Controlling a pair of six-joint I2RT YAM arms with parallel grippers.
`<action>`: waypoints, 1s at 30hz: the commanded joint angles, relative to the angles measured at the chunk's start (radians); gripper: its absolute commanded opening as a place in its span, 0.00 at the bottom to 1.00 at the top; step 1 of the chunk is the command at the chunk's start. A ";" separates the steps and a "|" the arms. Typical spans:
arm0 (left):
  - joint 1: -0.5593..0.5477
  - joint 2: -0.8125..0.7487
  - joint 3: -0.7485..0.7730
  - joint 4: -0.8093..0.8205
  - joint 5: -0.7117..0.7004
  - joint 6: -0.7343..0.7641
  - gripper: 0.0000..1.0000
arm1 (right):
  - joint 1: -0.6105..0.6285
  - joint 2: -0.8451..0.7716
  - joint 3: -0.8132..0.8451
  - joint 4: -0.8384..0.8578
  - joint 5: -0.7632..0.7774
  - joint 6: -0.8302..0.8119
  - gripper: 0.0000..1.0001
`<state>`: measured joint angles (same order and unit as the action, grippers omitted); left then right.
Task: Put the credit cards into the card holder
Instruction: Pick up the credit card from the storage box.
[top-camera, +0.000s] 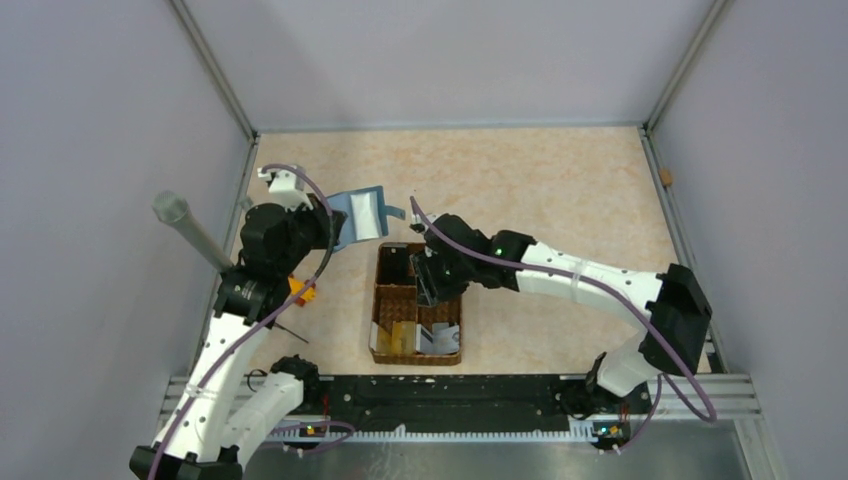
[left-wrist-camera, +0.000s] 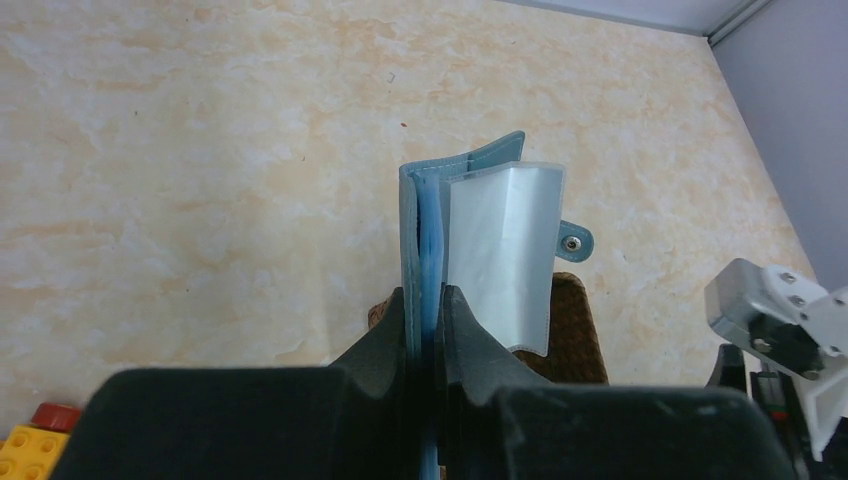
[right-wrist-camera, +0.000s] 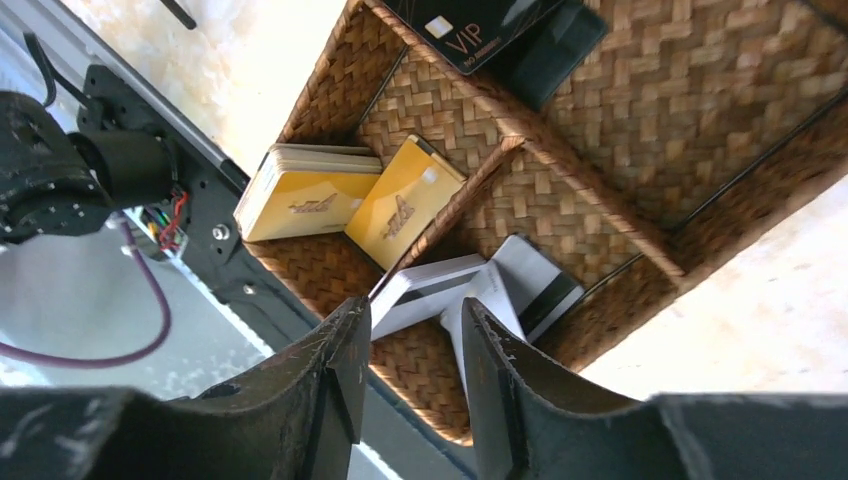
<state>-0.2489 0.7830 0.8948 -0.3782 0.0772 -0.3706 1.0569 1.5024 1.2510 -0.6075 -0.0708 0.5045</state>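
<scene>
Pinching the teal cover of the card holder (left-wrist-camera: 409, 240) between fingers pressed tight together, the left gripper (left-wrist-camera: 425, 312) holds it on edge above the table (left-wrist-camera: 200, 150), at centre frame in the left wrist view. The wallet is fanned open, so its clear sleeve (left-wrist-camera: 505, 250) swings out to the right and the stud tab (left-wrist-camera: 572, 243) juts beyond it. That pose seems meant to present an open pocket toward the other arm. In the overhead view the holder sits left of centre, just above the upper left corner of the wicker basket (right-wrist-camera: 480, 140). The credit cards (right-wrist-camera: 405, 200) all lie in that basket. The gold cards (right-wrist-camera: 310, 190) are stacked and leaning in the compartment at centre left of the right wrist view. The white cards (right-wrist-camera: 440, 285) are propped against each other in the next compartment, just below centre. A black VIP card (right-wrist-camera: 480, 25) lies in a compartment at the top edge. The right gripper (right-wrist-camera: 410, 375) hangs over the basket with its fingers spread and nothing between them. The white cards show through the gap, which suggests they are the pick it is lining up. No card is in the holder yet, so the task looks barely begun. Because the cards lean on the basket walls, a raised edge is there to grab, though the weave leaves little room for a finger.
</scene>
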 joint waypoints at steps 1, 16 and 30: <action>0.005 -0.018 0.004 0.016 -0.009 0.010 0.00 | 0.038 0.044 0.068 -0.044 -0.005 0.209 0.38; 0.003 -0.068 -0.002 0.012 -0.004 0.010 0.00 | 0.150 0.119 0.098 -0.117 0.151 0.504 0.27; -0.001 -0.083 -0.005 0.013 -0.001 0.015 0.00 | 0.201 0.194 0.159 -0.185 0.173 0.529 0.23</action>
<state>-0.2493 0.7216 0.8917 -0.4042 0.0772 -0.3664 1.2373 1.6814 1.3575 -0.7563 0.0826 1.0164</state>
